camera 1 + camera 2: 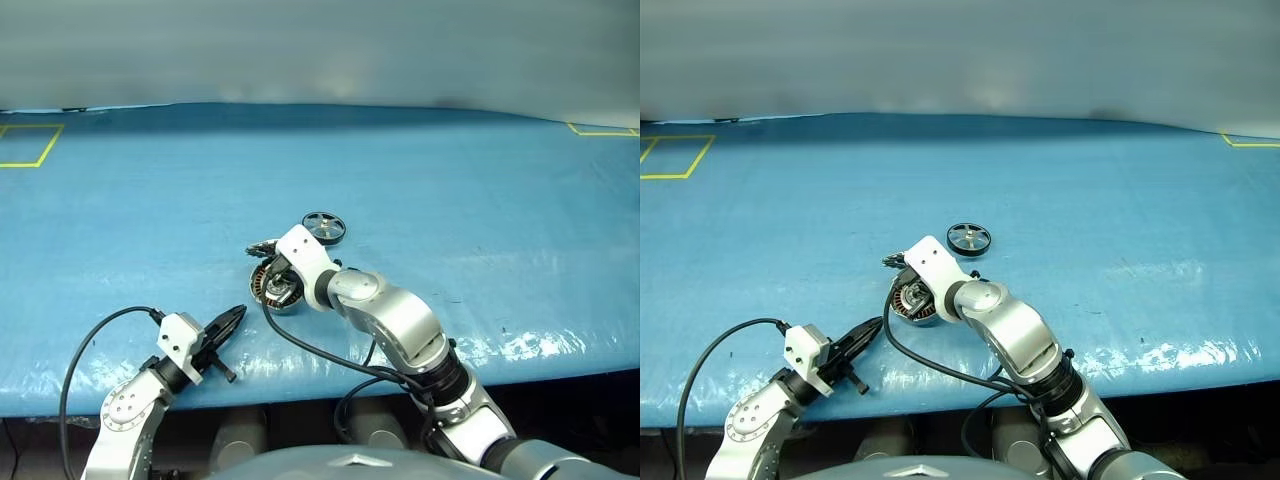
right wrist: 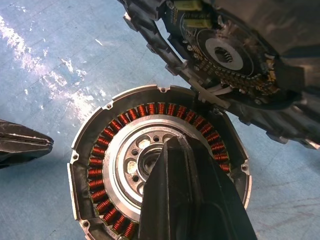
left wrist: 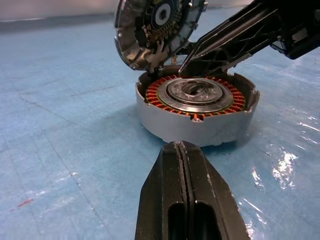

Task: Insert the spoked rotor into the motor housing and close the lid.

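Note:
The motor housing [image 3: 197,117], a grey ring lined with coppery windings around a silvery holed hub, lies on the blue table [image 1: 450,200]. The lid [image 3: 155,25] stands tilted on the housing's far rim, its circuit-board face [image 2: 225,57] turned toward the housing. My right gripper [image 2: 172,142] is shut and empty, pointing down over the housing's centre, its tip close to the lid's lower edge. The spoked rotor [image 1: 323,227], a black-rimmed wheel, lies flat on the table just beyond the housing. My left gripper [image 3: 181,146] is shut and empty, level, a short way in front of the housing.
The table's front edge [image 1: 400,375] runs just beneath both arms. Yellow tape marks [image 1: 30,145] sit at the far corners. A black cable [image 1: 310,345] loops from my right wrist over the table near the housing.

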{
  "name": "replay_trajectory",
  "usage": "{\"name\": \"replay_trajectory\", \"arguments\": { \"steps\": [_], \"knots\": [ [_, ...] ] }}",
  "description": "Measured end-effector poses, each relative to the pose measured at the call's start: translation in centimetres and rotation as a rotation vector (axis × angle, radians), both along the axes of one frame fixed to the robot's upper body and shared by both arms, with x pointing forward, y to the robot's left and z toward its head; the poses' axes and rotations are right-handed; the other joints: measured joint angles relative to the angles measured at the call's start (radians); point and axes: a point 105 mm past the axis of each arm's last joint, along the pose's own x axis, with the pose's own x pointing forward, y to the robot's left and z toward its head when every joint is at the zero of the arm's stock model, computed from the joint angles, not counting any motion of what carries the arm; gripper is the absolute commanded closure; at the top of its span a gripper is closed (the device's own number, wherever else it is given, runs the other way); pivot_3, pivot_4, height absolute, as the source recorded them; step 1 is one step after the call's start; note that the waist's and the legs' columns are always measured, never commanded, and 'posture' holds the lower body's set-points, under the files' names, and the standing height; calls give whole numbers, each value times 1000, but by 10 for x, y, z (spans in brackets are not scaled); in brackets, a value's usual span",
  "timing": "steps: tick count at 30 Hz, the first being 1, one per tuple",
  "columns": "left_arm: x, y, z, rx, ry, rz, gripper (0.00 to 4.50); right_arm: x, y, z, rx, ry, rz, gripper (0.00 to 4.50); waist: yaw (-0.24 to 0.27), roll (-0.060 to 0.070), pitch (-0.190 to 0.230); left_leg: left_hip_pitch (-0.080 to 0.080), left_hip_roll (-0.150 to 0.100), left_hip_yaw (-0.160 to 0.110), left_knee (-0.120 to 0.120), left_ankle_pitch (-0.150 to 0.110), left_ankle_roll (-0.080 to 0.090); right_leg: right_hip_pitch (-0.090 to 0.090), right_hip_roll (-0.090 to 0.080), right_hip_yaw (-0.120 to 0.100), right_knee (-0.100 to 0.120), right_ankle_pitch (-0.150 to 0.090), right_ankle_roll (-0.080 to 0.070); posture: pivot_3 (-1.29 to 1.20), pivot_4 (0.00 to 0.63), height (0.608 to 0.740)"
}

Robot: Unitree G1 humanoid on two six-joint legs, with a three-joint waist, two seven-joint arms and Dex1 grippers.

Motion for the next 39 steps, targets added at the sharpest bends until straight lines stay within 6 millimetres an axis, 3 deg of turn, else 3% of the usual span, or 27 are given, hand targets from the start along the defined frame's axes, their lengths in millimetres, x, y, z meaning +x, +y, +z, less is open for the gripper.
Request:
{"name": "replay_trajectory", "arguments": {
  "steps": [14,35,39],
  "knots": [
    [6,-5,2,-5,-12,-20,4500,-8,8,-3,-5,20,33,4486,0,0,0,0,0,0,-1,0,0,0,0,0,-2,0,0,0,150,740],
    [8,-8,-3,-11,23,-25,4500,-20,-5,-5,0,29,22,4486,1,1,0,-4,0,-1,-3,0,0,0,0,-1,-9,2,3,0,150,740],
    [9,-8,-1,-8,21,-21,4500,-25,-11,7,59,-6,56,4486,1,1,0,-4,0,-1,-3,0,0,0,0,-2,-10,2,3,0,150,740]
  ]
}}
